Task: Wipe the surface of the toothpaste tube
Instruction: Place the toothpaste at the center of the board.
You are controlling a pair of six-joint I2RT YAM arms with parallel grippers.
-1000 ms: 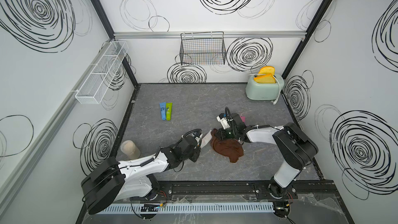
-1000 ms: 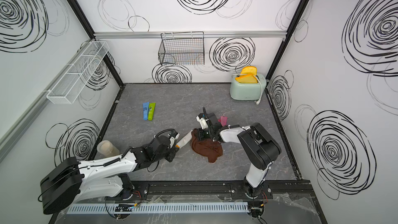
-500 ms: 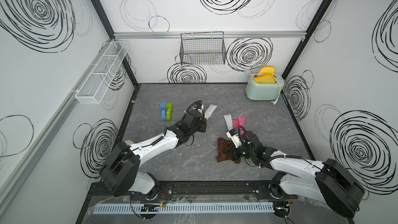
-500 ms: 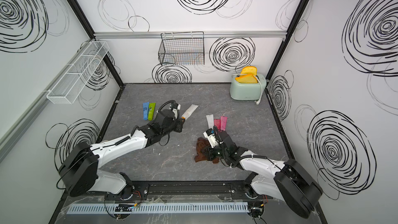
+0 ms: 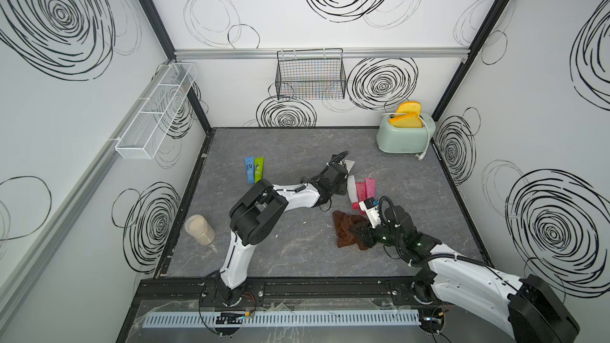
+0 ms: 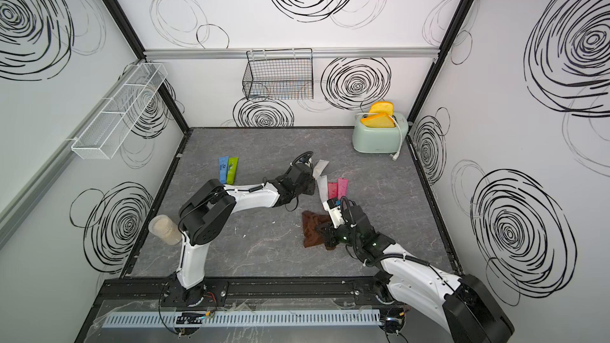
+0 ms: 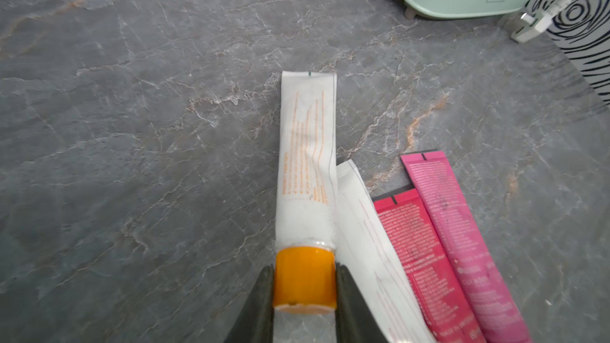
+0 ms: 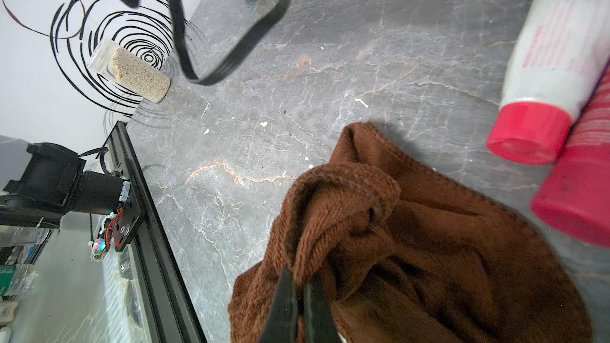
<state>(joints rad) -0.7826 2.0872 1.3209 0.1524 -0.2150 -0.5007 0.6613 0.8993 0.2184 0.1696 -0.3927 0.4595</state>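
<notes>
Left wrist view: left gripper (image 7: 304,287) clamped soft, seemingly light toothpaste tube (image 7: 305,160) by stiff cap (image 7: 303,275); right gripper (image 8: 298,295) pinched cloth (image 8: 429,242).

place: looked like a robot lab box | clues: swirl-painted walls (image 5: 66,110) all round; black rail (image 5: 330,292) at the bottom held the robot arms (image 5: 237,259)

Both top views are bright and evenly lit from overhead, with faint, soft shadows on the table (image 5: 297,146) and posts (image 5: 150,11) straight even near the edges. In the left wrist view the white tube (image 7: 307,160) is fairly sharp, but the pink tubes (image 7: 462,259) smear toward 5 o'clock. In the right wrist view the cloth (image 8: 429,242) is crisp, its soft shadow at 1 o'clock; red caps (image 8: 528,133) at 3 o'clock blur.
</notes>
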